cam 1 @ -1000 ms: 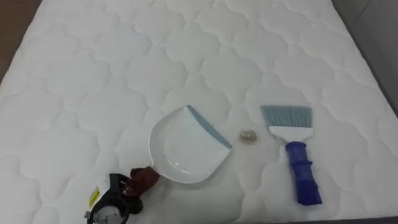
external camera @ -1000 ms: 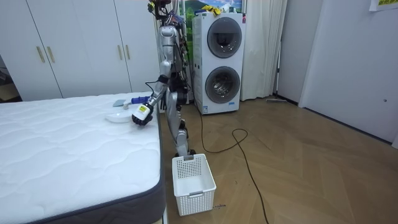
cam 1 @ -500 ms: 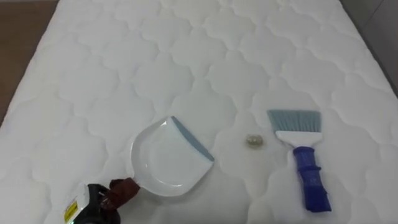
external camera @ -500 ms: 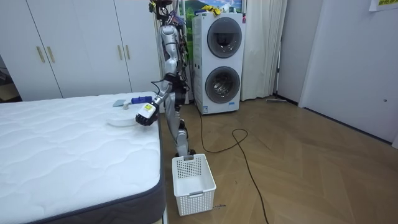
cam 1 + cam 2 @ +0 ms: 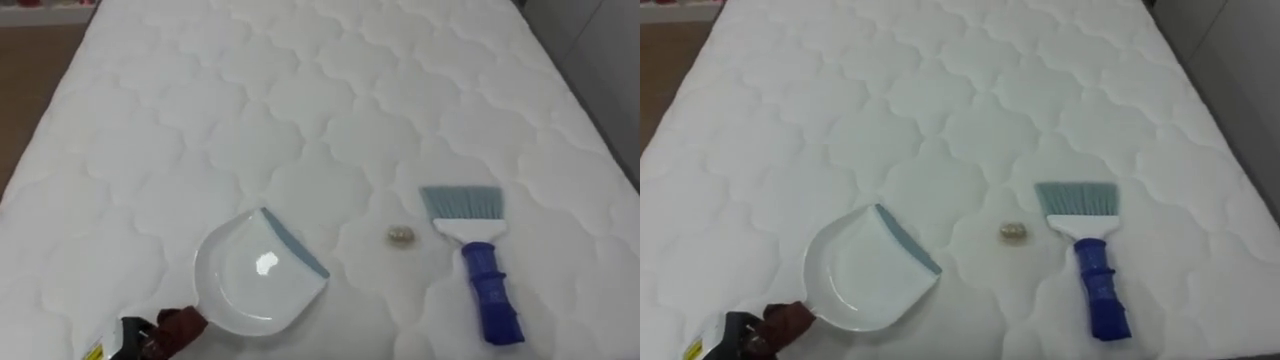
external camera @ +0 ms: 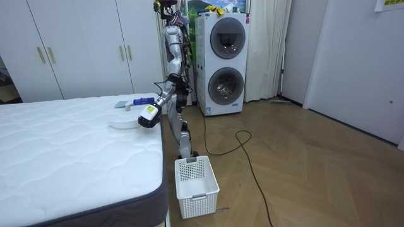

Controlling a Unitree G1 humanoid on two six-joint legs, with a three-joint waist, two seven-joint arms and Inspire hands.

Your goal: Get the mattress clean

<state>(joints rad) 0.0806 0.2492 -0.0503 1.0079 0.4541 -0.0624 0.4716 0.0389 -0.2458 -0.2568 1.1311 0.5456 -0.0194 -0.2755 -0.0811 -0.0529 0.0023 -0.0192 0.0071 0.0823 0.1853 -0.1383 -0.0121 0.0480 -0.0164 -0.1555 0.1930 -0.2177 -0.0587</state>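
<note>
Left hand [image 5: 126, 342], at the lower left edge of the eye views, is closed round the dark red handle of the white dustpan [image 5: 250, 282]. The pan is on the quilted bed [image 5: 300, 90], its blue-grey lip turned toward a small crumpled scrap [image 5: 400, 236]. Near the scrap's right side lies a blue-handled brush [image 5: 482, 270], bristles pointing away from the robot, which stands at the bed's side.

Glossy plastic dustpan [image 5: 258, 285], quilted cloth mattress [image 5: 300, 120]
</note>
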